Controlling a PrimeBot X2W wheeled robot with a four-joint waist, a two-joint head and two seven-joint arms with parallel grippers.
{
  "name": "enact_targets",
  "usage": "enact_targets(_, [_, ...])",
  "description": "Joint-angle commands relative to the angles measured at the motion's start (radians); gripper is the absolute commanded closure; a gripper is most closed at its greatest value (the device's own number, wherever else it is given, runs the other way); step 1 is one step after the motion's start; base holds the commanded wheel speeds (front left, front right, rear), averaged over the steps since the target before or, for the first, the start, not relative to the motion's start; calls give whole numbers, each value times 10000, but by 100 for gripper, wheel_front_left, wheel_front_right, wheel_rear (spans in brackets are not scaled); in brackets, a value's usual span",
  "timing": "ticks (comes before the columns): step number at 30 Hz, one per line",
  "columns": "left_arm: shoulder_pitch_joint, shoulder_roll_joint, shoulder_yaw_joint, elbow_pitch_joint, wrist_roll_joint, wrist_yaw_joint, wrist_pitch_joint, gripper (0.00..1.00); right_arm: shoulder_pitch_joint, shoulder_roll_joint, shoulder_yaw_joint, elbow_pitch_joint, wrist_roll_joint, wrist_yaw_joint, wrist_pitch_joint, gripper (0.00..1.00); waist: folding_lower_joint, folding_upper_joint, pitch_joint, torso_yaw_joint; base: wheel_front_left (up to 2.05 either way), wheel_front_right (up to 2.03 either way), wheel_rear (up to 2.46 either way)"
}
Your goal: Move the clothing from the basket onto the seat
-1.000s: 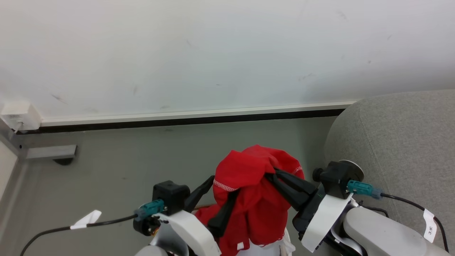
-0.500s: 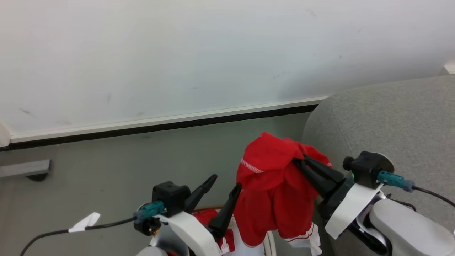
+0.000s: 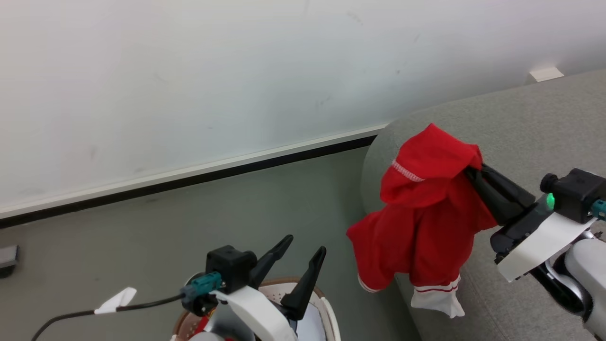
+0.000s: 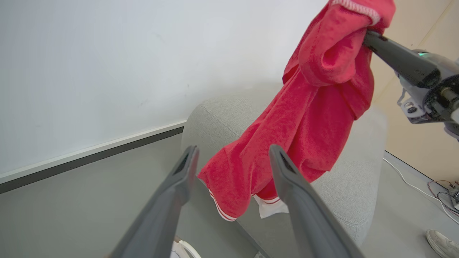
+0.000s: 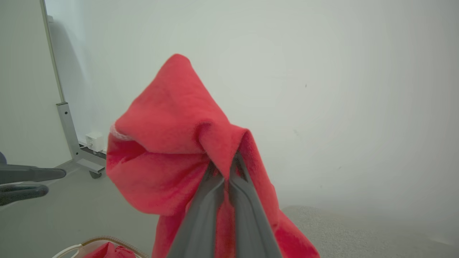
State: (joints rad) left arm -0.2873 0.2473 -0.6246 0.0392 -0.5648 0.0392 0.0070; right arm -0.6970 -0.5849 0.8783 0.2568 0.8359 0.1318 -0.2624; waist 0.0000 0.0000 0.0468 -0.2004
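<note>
Red clothing [image 5: 105,251] remains in the basket [image 3: 330,317] below the left claw [image 3: 305,242], which is spread and empty, so more trips are likely. Right claw [image 3: 473,166] is pressed together on a bunched fold of one garment [image 3: 426,218]. It hangs at the seat [image 3: 521,128] edge, contact unclear, not yet laid down.

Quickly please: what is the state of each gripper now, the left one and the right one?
Left gripper: open, nothing between its fingers.
Right gripper: closed, holding the red clothing.
</note>
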Motion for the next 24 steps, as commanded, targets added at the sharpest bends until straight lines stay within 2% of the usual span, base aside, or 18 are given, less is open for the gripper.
enact_targets(1, [24,12,-21,-13,53,-13,-60,0,98,-208,-127,-25,-108,-22,-36,100,0,0,-36,-229,0,0,0])
enact_targets(7, [-84,-77,-138,17,81,-37,-93,0,209,-774,-420,-109,-37,-22,-36,100,0,0,-55,-641,0,0,0])
enact_targets(14, [-259,-111,-259,50,170,-73,-70,0,268,-842,-750,-90,280,-22,-36,100,0,0,142,-877,0,0,0])
enact_targets(24, [-1504,-188,-507,-108,598,-277,288,0,-913,-973,-2175,506,347,-23,-36,100,0,0,1764,-473,0,0,0])
